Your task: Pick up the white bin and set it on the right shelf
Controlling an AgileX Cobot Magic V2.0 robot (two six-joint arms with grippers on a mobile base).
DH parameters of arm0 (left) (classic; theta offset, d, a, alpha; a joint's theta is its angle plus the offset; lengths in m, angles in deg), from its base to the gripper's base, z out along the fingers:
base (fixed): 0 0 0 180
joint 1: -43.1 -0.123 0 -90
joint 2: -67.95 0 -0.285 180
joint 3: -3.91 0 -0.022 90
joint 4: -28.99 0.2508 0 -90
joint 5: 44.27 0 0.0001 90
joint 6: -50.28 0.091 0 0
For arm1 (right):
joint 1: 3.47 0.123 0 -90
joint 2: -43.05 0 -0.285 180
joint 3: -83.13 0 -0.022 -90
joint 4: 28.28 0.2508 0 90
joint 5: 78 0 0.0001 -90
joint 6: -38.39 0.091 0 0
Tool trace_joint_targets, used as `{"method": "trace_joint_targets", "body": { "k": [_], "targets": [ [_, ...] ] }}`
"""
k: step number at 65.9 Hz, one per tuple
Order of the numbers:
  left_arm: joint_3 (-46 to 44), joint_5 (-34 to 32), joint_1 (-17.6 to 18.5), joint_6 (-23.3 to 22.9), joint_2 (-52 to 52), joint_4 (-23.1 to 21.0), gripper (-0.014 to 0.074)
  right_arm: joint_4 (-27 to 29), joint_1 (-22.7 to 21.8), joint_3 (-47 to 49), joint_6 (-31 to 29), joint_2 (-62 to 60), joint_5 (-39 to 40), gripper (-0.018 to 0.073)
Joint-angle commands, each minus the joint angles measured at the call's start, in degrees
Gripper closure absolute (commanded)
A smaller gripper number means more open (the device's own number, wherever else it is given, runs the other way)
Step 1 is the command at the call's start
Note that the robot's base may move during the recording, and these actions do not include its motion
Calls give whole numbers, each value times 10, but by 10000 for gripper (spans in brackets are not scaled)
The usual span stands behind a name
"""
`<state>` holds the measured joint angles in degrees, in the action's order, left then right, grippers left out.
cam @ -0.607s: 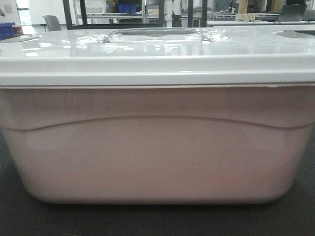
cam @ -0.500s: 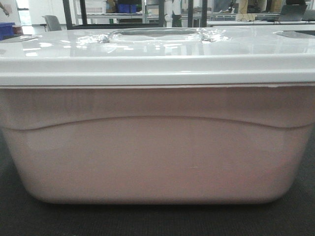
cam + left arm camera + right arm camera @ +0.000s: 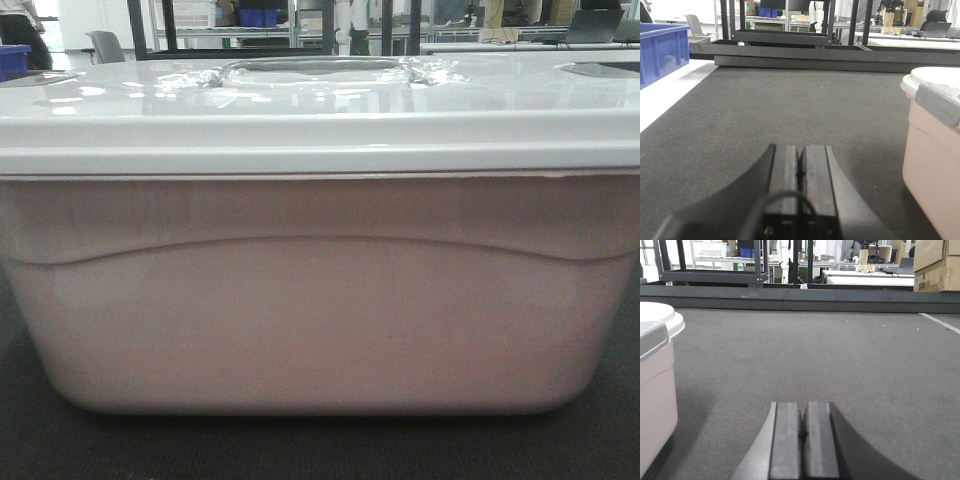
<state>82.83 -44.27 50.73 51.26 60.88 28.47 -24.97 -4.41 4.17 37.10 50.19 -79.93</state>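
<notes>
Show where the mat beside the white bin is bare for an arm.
Left of the white bin, the grey mat lies bare ahead of the left gripper, bordered by the bin, the blue crate and the black rail. Right of the bin, ahead of the right gripper, it is bare up to the rail. No crowding visible.

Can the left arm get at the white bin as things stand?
Probably yes: the white bin stands just right of the left gripper, with only bare grey mat between them. The fingers are shut.
</notes>
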Motion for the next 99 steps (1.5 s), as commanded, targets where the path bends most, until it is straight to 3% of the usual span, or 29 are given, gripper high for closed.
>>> {"method": "trace_joint_targets", "body": {
  "k": [1, 20, 49, 53, 61, 74, 88, 99],
  "targets": [
    [-1, -53, 0, -4, 5, -4, 715, -1, -1, 1, -2, -10, 51, 496],
    [-1, -59, 0, -4, 5, -4, 715, -1, -1, 1, -2, -10, 53, 496],
    [-26, -55, 0, -4, 4, -8, 715, 2, -1, 18, -2, -10, 120, 496],
    [-52, -17, 0, -4, 3, -8, 715, 2, -1, 41, -2, -10, 115, 496],
    [-136, 127, 0, -4, -4, -8, 715, 2, -1, 98, -2, -9, 68, 496],
    [-250, 206, 0, -4, -64, -8, 715, 2, -1, 200, -2, 29, -25, 496],
    [-409, 345, 0, -4, -219, 15, 715, 2, -1, 310, -2, 130, -107, 496],
    [-538, 444, 0, -4, -351, 20, 715, 2, -1, 419, -2, 221, -245, 496]
  ]
}}
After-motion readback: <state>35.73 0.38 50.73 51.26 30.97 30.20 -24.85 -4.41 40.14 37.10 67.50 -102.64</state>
